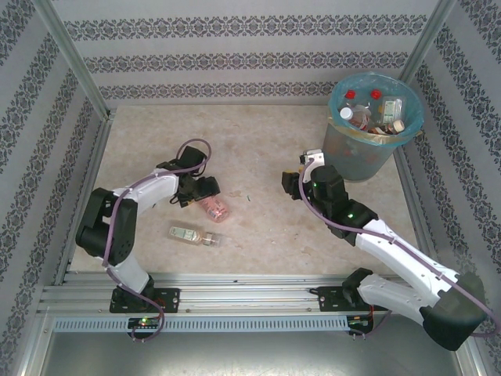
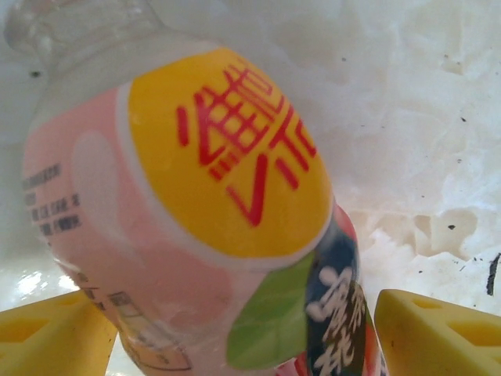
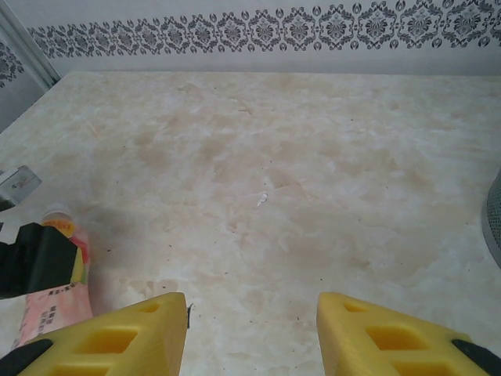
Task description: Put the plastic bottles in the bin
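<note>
Left gripper (image 1: 203, 196) sits astride pink bottle (image 2: 235, 180) on desk (image 1: 258, 149), neck pointing ahead and to the left; jaws wide, we can't tell if gripped. Bin's (image 1: 356, 160) far right, nearer our part-open, empty right gripper (image 3: 252, 313).

Pink bottle (image 2: 196, 219); yellow fingers (image 3: 117, 337); grey-blue bin (image 1: 360, 157); beige marbled table (image 3: 274, 157).

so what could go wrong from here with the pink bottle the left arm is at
The left jaws straddle the pink bottle, which lies on its round side. Whether they're clamped is unclear, so it may roll or slip on lifting. The bin stands far across the table and is piled near its rim, so a drop could bounce out. The second bottle nearby could get knocked.
</note>
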